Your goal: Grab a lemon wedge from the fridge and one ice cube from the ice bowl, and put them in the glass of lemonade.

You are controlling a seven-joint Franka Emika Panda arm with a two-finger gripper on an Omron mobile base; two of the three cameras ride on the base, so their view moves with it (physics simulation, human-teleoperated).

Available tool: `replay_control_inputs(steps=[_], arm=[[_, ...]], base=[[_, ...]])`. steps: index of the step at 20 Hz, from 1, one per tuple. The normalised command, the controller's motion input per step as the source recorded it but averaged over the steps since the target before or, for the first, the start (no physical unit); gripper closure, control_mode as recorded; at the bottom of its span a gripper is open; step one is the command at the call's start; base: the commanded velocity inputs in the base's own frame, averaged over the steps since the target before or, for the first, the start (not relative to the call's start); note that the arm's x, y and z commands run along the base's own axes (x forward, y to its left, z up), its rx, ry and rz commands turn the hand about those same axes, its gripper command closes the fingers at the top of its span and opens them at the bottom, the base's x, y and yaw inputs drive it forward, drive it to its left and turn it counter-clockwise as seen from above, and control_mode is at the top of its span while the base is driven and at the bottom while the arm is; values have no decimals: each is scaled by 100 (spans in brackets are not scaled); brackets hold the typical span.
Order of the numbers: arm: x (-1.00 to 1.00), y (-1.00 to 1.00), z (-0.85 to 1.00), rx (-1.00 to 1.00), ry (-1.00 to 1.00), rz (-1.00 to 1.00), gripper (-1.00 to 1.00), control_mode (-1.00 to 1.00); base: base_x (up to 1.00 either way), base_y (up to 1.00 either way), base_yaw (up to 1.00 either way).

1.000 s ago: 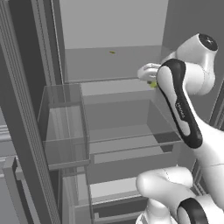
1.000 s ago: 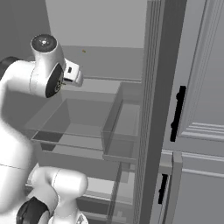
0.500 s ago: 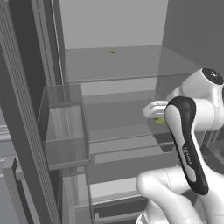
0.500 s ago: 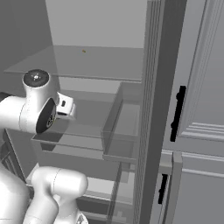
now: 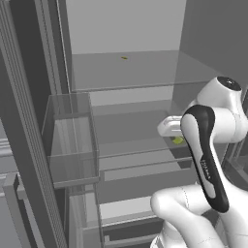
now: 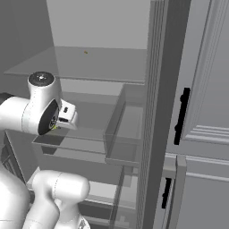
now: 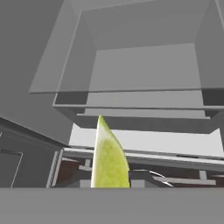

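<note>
the white arm's gripper (image 5: 175, 138) has dropped lower at the open dark-grey fridge (image 5: 29, 121) (clamped on the yellow-green lemon wedge (image 7: 109, 157)), so ice comes next.

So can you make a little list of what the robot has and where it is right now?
place: at the open tall dark-grey fridge, in front of its pale-grey shelves
held thing: yellow-green lemon wedge, pointed tip up in the hand view
gripper: shut on the lemon wedge
nearby: clear plastic bin on the fridge's left side, apart from the arm
small speck: a tiny yellowish bit lies on the upper shelf; too small to tell what it is
task step: wedge picked, not yet in any glass
</note>
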Motion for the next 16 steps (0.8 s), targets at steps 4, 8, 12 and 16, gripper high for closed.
replay_control_inputs(steps=[4,8,12,16], arm=[[-28,0,-2,0,3,0,100,-100],[0,0,0,0,0,0,100,100],[0,0,0,0,0,0,100,100],[0,0,0,0,0,0,100,100]], base=[[0,0,0],[-85,0,0],[-99,0,1],[-100,3,26]])
